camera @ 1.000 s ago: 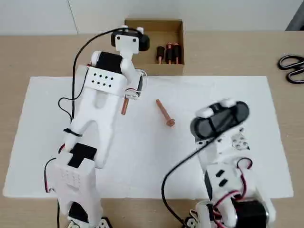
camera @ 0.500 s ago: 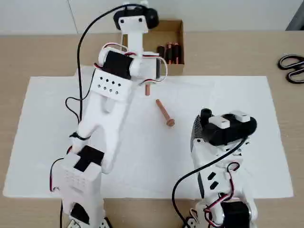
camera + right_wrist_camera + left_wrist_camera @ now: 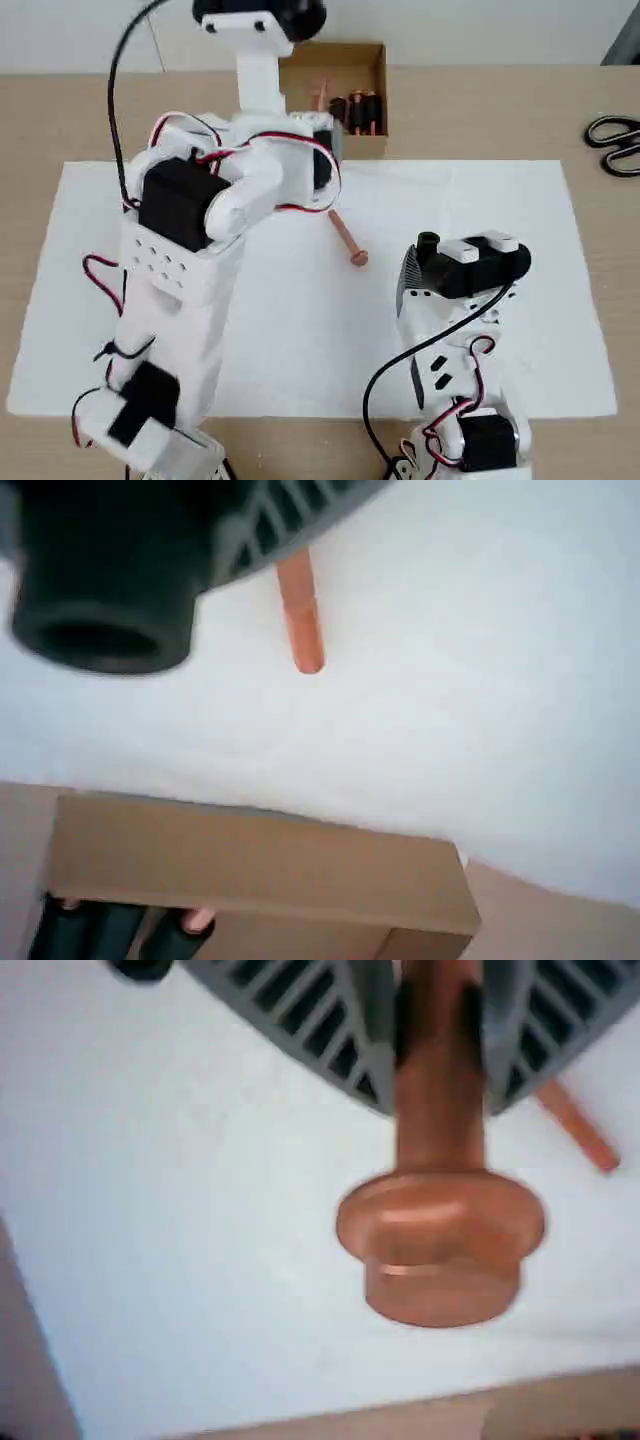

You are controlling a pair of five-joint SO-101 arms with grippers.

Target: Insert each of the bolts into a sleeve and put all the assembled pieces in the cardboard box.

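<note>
In the last second I have swung my left arm up from low over the sheet [image 3: 520, 300] and toward the box [image 3: 383, 95], lifting it high as it went. My left hand [image 3: 440, 1015] is clamped on the shank of a bolt [image 3: 440, 1250], with the head at the free end. From above, the bolt now shows against the box's left side. My right arm has turned as well. My right hand [image 3: 420, 262] now sits over my side of the sheet, closed, as far as I can judge, on a black sleeve [image 3: 100, 600] whose open mouth faces out. The second bolt [image 3: 347, 237] has not moved and lies loose on the sheet between my arms. Three assembled pieces [image 3: 356, 110] sit in the box on the bench [image 3: 500, 110].

Bolt and sleeve are each in a hand but well apart, so the joining is not done. A bare bolt should not go in the box. I judge the hands must come together first, and my head-out grip may make that awkward.
</note>
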